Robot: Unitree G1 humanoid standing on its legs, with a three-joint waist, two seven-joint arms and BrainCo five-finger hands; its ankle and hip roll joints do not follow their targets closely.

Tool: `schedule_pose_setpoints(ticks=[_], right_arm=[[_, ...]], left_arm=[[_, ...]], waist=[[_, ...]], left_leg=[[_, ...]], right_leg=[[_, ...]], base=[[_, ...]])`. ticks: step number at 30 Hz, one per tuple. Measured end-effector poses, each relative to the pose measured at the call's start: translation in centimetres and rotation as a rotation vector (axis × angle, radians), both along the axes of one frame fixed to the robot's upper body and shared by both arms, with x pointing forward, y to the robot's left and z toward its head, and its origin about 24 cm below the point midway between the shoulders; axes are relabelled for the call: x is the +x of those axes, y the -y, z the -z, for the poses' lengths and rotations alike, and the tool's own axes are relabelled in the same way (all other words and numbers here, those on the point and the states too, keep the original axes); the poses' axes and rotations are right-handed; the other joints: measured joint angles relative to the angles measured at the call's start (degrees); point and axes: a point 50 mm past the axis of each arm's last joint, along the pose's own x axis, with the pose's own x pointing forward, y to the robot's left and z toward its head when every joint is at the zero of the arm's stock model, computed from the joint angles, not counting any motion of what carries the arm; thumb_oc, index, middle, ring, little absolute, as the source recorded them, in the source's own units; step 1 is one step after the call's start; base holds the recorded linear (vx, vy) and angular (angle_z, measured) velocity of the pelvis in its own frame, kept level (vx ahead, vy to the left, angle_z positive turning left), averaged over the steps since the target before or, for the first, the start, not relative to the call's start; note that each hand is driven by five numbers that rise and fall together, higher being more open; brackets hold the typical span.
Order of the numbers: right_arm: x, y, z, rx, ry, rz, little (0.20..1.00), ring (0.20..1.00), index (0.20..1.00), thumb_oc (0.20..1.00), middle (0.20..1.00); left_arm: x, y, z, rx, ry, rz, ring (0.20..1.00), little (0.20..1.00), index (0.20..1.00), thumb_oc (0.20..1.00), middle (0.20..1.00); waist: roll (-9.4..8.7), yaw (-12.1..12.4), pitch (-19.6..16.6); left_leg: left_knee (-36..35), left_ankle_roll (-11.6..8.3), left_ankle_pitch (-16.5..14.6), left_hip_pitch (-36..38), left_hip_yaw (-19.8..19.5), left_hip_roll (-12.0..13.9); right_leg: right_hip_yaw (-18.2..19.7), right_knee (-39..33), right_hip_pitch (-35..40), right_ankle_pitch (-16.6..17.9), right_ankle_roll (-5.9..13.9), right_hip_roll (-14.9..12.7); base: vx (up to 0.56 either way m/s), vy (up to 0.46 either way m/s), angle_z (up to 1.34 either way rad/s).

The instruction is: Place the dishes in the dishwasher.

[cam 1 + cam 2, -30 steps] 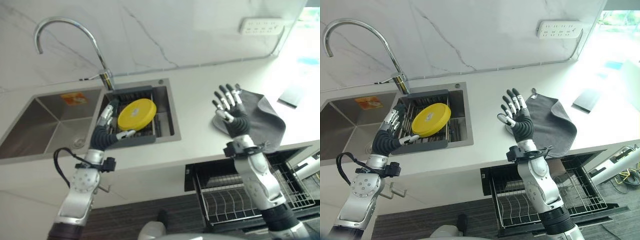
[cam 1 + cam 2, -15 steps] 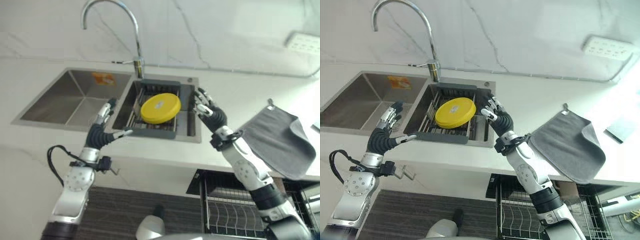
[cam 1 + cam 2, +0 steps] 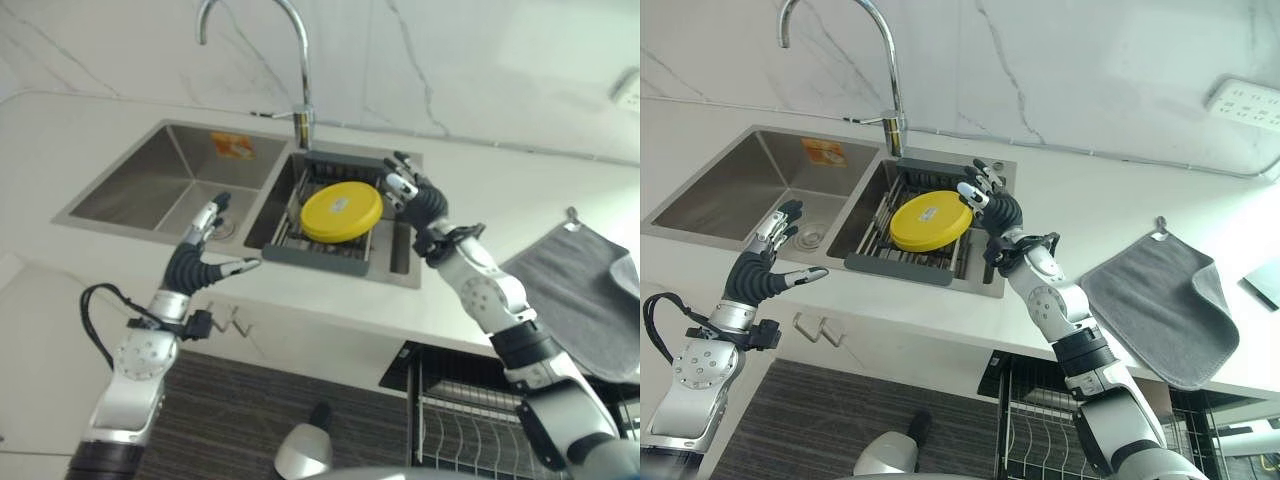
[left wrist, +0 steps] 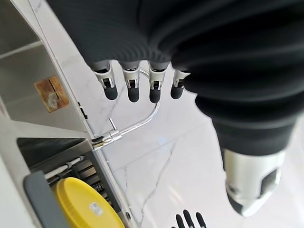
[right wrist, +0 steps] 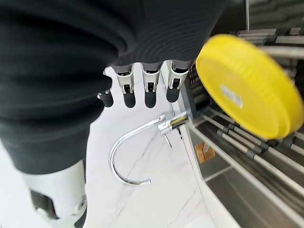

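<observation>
A yellow round dish (image 3: 341, 212) leans tilted in a dark grey rack (image 3: 318, 267) set in the right basin of the sink (image 3: 141, 192). My right hand (image 3: 409, 196) hovers open just right of the dish, fingers spread, not touching it. In the right wrist view the dish (image 5: 247, 92) lies beyond that hand's straight fingers (image 5: 146, 88). My left hand (image 3: 195, 264) stays open over the counter's front edge, left of the rack, holding nothing. The dishwasher's wire rack (image 3: 470, 435) is pulled out under the counter at lower right.
A tall curved tap (image 3: 296, 50) stands behind the sink. A grey cloth (image 3: 1165, 306) lies on the counter to the right. A wall socket (image 3: 1247, 100) sits on the marble wall. The left basin holds nothing but a drain (image 3: 811, 239).
The camera has swung left. My right hand has come off the cloth area and reached over to the sink, right beside the yellow dish. My left hand has drawn back from the rack.
</observation>
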Motion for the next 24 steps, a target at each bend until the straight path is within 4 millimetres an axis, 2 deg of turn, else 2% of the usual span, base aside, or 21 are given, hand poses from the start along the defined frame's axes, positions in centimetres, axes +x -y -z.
schedule_pose_setpoints(ticks=[10, 13, 17, 24], right_arm=[[1.9, 1.4, -1.5, 0.008, -0.009, 0.109, 1.0, 1.0, 1.0, 1.0, 1.0], [2.0, 1.6, -1.3, 0.003, -0.019, 0.123, 1.0, 1.0, 1.0, 1.0, 1.0], [2.6, 2.6, 0.3, -0.003, -0.085, 0.185, 1.0, 1.0, 1.0, 1.0, 1.0], [2.8, 4.3, 0.1, 0.017, -0.073, 0.257, 1.0, 1.0, 1.0, 1.0, 1.0]], left_arm=[[0.1, -0.3, -0.6, 0.027, 0.0, 0.046, 1.0, 1.0, 1.0, 1.0, 1.0], [0.1, -0.3, -0.6, 0.029, -0.005, 0.058, 1.0, 1.0, 1.0, 1.0, 1.0], [0.1, -0.2, -0.6, 0.032, -0.01, 0.069, 1.0, 1.0, 1.0, 1.0, 1.0], [0.1, -0.4, -0.9, 0.024, -0.014, 0.085, 1.0, 1.0, 1.0, 1.0, 1.0]], waist=[[-0.2, 1.42, 1.33], [0.05, 1.5, 1.49], [0.34, 2.0, 1.74], [1.07, 2.33, 2.41]], left_leg=[[0.01, -0.03, 0.04, -0.03, -1.66, -0.53], [0.01, -0.02, 0.04, -0.04, -1.8, -0.57], [0.01, -0.03, 0.04, -0.13, -2.19, -0.67], [0.01, 0.18, 0.19, -0.18, -2.53, -0.81]], right_leg=[[-1.12, 0.0, 0.69, -0.34, -0.06, -0.12], [-1.26, 0.0, 0.76, -0.35, -0.06, -0.11], [-1.58, 0.0, 0.85, -0.53, -0.22, -0.1], [-1.67, 0.0, 0.94, -0.56, -0.26, -0.1]], base=[[0.04, 0.007, 0.07], [0.02, 0.014, 0.02], [0.04, 0.019, 0.04], [0.04, 0.011, 0.02]])
